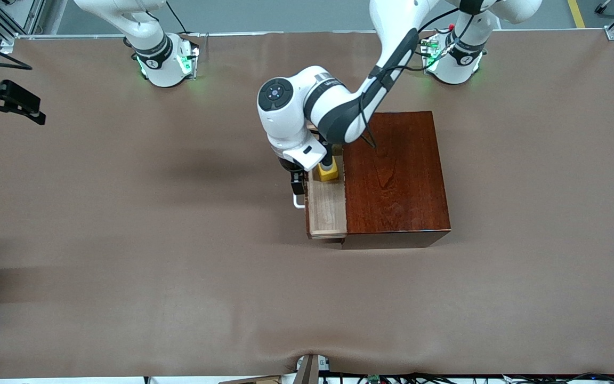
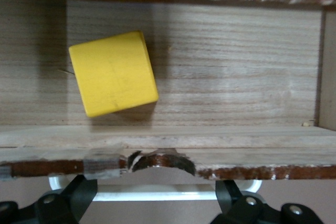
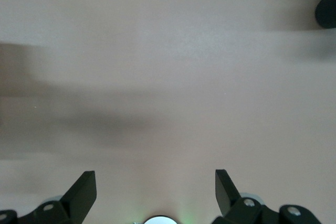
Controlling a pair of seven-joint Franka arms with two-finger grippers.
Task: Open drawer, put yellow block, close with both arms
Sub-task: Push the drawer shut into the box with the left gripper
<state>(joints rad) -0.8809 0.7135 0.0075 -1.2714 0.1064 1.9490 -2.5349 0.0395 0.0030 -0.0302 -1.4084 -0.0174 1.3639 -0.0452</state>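
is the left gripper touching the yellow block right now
Apart. In the left wrist view the yellow block lies free on the drawer floor, while the open left gripper straddles the white handle, away from it.

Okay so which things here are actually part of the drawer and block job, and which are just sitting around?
Part of the job:
- drawer, pulled open from the wooden box
- yellow block, lying in the drawer
- left gripper, jaws open, over the drawer's white handle
- right gripper, jaws open, waiting over bare table

Just lying about:
- black camera mount at the table edge
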